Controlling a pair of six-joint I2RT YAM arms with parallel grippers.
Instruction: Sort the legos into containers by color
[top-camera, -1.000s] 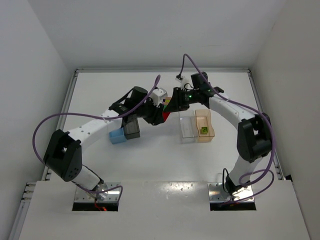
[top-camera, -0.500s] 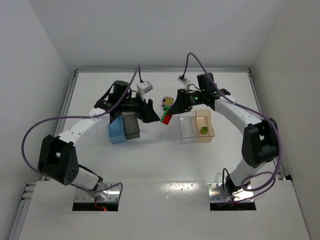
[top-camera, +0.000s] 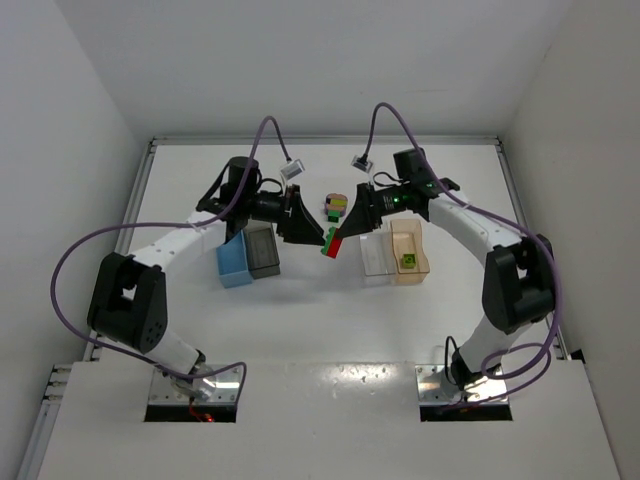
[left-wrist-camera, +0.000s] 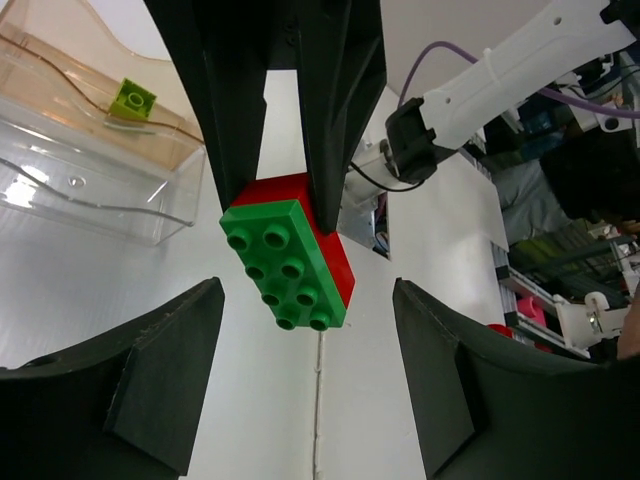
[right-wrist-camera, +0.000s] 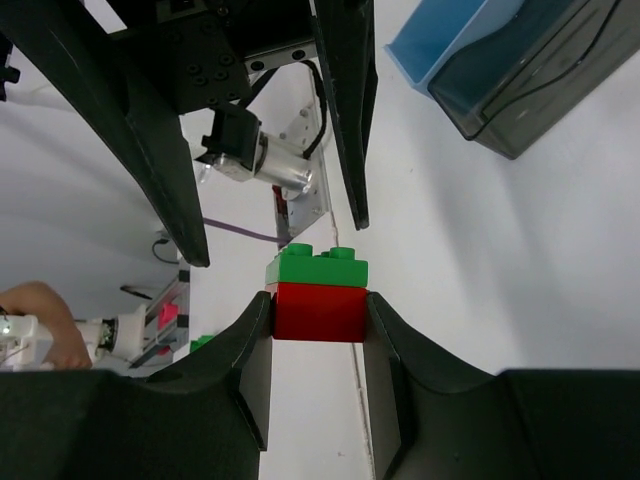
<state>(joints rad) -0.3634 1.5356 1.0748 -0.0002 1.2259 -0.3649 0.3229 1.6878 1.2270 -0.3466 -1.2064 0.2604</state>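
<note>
My right gripper (top-camera: 338, 238) is shut on a red brick (right-wrist-camera: 318, 312) with a green brick (right-wrist-camera: 318, 267) stuck to it, held above the table. My left gripper (top-camera: 308, 232) is open and faces this stack; the green brick (left-wrist-camera: 285, 265) sits at the mouth of its fingers (left-wrist-camera: 150, 380) without touching them. A small cluster of legos (top-camera: 336, 207) lies on the table behind the grippers. A light blue bin (top-camera: 235, 264) and a dark grey bin (top-camera: 264, 250) stand at the left. A clear bin (top-camera: 376, 256) and a tan-orange bin (top-camera: 408, 243) stand at the right, the tan-orange one holding a yellow-green brick (top-camera: 407, 262).
Purple cables loop over both arms. White walls close the table at the back and both sides. The two bin pairs stand either side of the grippers, with bare table between them toward the near edge.
My left gripper has drawn back from the stack, turned and now stands open facing it. My right gripper keeps the red and green stack and has shifted slightly.
</note>
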